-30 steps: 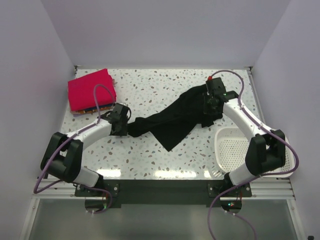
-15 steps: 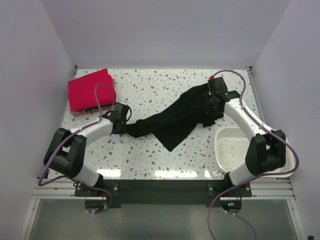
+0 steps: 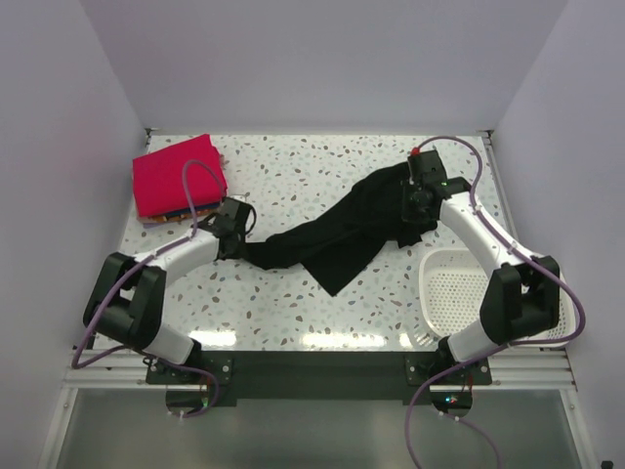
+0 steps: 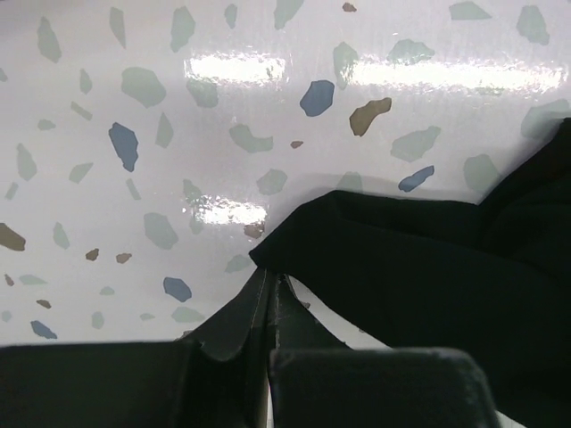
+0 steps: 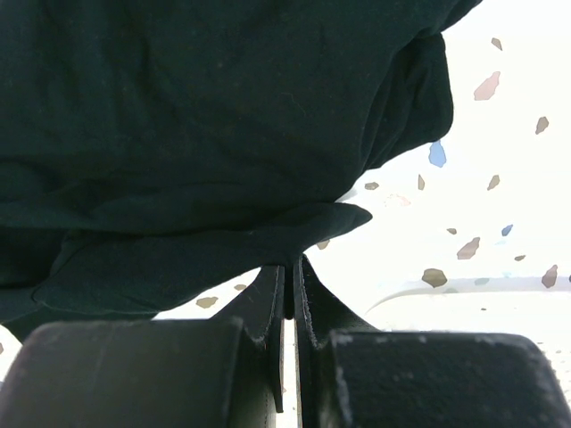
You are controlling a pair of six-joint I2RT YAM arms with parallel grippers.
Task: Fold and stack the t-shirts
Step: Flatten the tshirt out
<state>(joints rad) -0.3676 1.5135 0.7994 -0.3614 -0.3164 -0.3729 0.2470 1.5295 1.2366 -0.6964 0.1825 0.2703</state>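
A black t-shirt (image 3: pixel 342 239) lies stretched and rumpled across the middle of the speckled table. My left gripper (image 3: pixel 237 240) is at its left end. In the left wrist view the left gripper (image 4: pixel 270 278) is shut, its tips pinching the edge of the black cloth (image 4: pixel 428 276). My right gripper (image 3: pixel 418 203) holds the shirt's right end. The right wrist view shows the right gripper (image 5: pixel 290 266) shut on a fold of the black cloth (image 5: pixel 196 116). A pinkish-red folded t-shirt (image 3: pixel 174 174) tops a stack at the back left, with coloured edges (image 3: pixel 161 219) showing beneath it.
A white mesh basket (image 3: pixel 427 283) stands at the front right, beside the right arm; its rim (image 5: pixel 464 299) shows low in the right wrist view. White walls enclose the table on three sides. The left arm's purple cable (image 3: pixel 200 176) loops over the stack's corner.
The left gripper has closed on the black t-shirt's left end and shifted slightly towards the back. The right arm has hardly moved.
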